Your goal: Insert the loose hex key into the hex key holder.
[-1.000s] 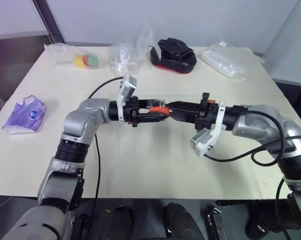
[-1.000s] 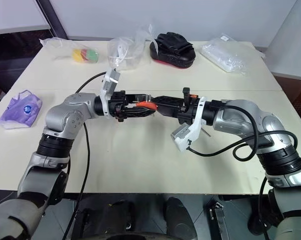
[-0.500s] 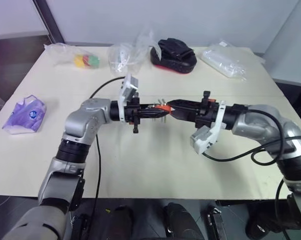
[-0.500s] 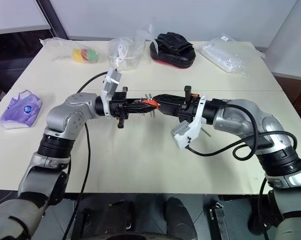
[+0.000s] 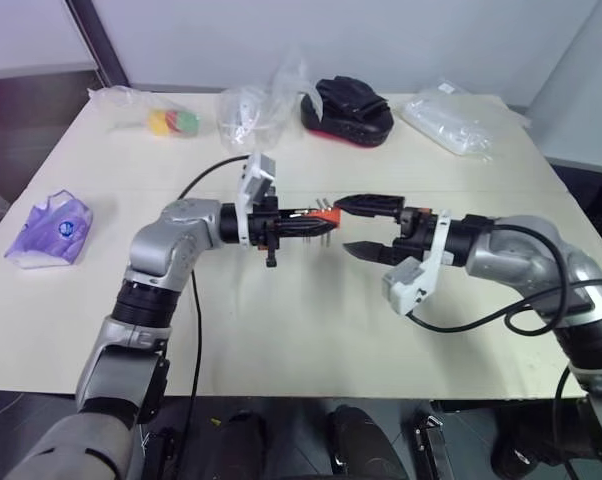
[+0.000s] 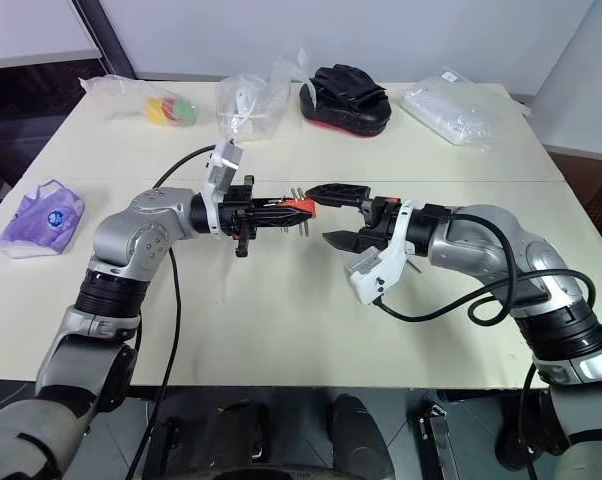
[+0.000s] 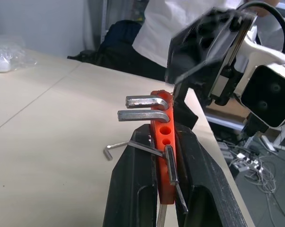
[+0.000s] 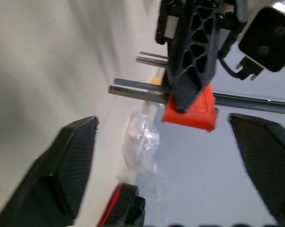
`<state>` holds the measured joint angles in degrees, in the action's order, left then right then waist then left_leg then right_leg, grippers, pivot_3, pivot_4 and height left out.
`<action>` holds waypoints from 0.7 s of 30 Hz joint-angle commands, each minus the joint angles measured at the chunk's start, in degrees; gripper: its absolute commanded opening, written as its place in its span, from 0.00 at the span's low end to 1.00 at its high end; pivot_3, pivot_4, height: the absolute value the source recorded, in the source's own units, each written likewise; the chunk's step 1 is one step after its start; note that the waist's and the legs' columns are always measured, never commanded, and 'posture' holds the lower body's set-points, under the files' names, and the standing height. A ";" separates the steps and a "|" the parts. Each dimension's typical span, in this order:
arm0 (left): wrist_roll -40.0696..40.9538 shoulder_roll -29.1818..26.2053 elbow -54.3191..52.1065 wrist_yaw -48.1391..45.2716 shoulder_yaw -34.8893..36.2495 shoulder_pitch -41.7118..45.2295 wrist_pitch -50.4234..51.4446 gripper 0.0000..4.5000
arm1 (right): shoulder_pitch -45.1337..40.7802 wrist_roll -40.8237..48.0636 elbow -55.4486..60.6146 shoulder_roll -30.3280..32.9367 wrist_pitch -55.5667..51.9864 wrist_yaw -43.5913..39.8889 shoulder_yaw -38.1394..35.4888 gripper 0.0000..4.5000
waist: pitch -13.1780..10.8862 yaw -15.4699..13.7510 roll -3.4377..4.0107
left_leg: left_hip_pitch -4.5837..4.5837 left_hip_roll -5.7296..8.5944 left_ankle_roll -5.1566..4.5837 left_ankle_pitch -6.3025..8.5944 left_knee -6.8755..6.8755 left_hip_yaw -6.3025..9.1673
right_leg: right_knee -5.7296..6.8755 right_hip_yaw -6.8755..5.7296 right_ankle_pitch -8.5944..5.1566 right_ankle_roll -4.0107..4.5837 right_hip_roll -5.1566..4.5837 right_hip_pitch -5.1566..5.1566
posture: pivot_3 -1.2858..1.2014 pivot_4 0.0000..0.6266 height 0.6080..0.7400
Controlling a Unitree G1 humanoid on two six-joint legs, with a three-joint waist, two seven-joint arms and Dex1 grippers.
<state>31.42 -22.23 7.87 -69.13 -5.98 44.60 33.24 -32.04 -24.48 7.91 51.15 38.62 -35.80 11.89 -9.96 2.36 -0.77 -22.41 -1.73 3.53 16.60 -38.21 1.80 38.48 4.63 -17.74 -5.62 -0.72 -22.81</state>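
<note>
Left wrist view: shows the hex key holder (image 7: 161,124) pinched between the two black fingers of the left pincer (image 7: 162,150), held up in the air above the counter (image 7: 48,142), with two bent silver keys (image 7: 145,108) sticking out of its far end and empty round holes just under them. Shows also a small bent rod lying flat on the counter, beyond the holder and to its side, touching nothing; probably the loose hex key (image 7: 110,150). Cannot tell more about it, as it looks very small. Left eye view: gives the right pincer (image 5: 357,227) spread wide and carrying nothing, its tips just beside the holder, one above and one below the level of the holder. Judging the step in hand as fetching the loose key. To do it well, keep the left grip firm and the holder steady, draw the right pincer away from the holder without knocking the prongs, bring it down to the rod and close on the long leg near the bend, so that a straight end remains free for an empty hole. Left wrist view reveals the holes and the rod on the counter; right wrist view adds the wide gap between its own fingers, with the holder straight ahead.
</note>
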 commanded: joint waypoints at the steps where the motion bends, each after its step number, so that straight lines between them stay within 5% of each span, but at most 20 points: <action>1: -0.52 -0.38 -2.05 0.54 0.80 -0.24 -1.96 0.00 | 2.10 2.70 2.12 1.09 -3.86 -1.26 -3.66 1.00 | 0.00 -0.05 0.00 | 0.00 0.00 0.00 0.00 0.00 -0.01 | 0.00 0.00 0.00 0.00 0.00 0.00 | 0.52 0.24 1.00; 6: -1.56 -0.59 -3.13 2.08 0.96 -1.16 -3.31 0.00 | 7.23 11.07 4.96 -1.88 -20.65 -3.47 -9.12 1.00 | 0.00 -0.10 0.00 | 0.00 0.00 0.00 0.00 -0.03 0.01 | 0.02 0.00 0.00 0.00 0.00 0.03 | 0.52 0.24 1.00; 9: -1.73 -0.75 -4.01 3.45 1.44 -2.08 -3.43 0.00 | 9.94 22.91 9.64 -7.12 -49.43 -4.12 -15.92 1.00 | 0.00 -0.22 -0.01 | 0.02 -0.05 0.00 0.00 -0.04 0.05 | 0.06 -0.01 0.00 0.00 0.00 0.06 | 0.52 0.24 1.00; 15: -1.84 -0.81 -3.94 4.41 1.51 -2.24 -3.68 0.00 | 12.93 33.75 15.25 -8.77 -83.31 -5.45 -20.24 1.00 | 0.01 -0.38 0.01 | 0.04 -0.02 -0.01 0.00 -0.04 0.07 | 0.13 -0.02 0.00 0.01 0.01 0.05 | 0.52 0.24 1.00; 21: -2.28 -0.93 -3.65 4.53 0.98 -2.23 -4.07 0.00 | 13.94 39.27 13.43 -11.37 -96.84 -2.66 -22.52 1.00 | 0.01 -0.30 0.01 | 0.03 0.01 -0.01 0.00 -0.03 0.06 | 0.11 -0.01 0.00 0.00 0.03 0.04 | 0.52 0.24 1.00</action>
<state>29.15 -22.84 5.84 -64.65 -5.87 42.24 30.37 -17.23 13.65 20.82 39.68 -57.09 -39.39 -8.43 -9.95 2.07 -0.75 -22.39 -1.72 3.52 16.61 -38.24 1.84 38.59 4.62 -17.74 -5.61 -0.68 -22.77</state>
